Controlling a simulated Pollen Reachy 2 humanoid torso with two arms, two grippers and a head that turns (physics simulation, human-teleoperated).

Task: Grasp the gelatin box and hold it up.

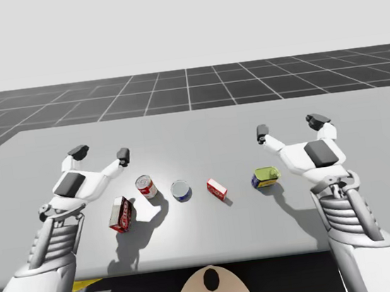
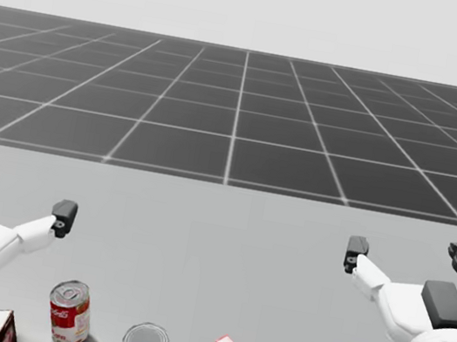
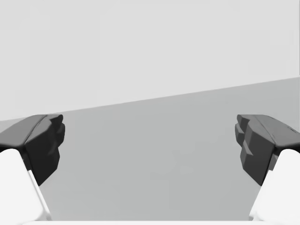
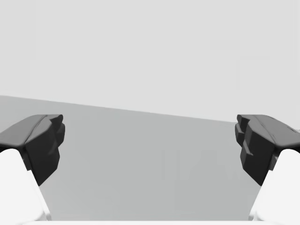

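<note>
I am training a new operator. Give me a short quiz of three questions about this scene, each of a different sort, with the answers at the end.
1. True or false: in the high view, the small red box lies between the blue can and the green-topped can.
2. Choose one. The left gripper is: A) open, holding nothing; B) shut on a can; C) shut on the small red box.
3. Fill in: the thing on the table nearest the right gripper is the ____.

Key: 1 true; 2 A; 3 green-topped can.
</note>
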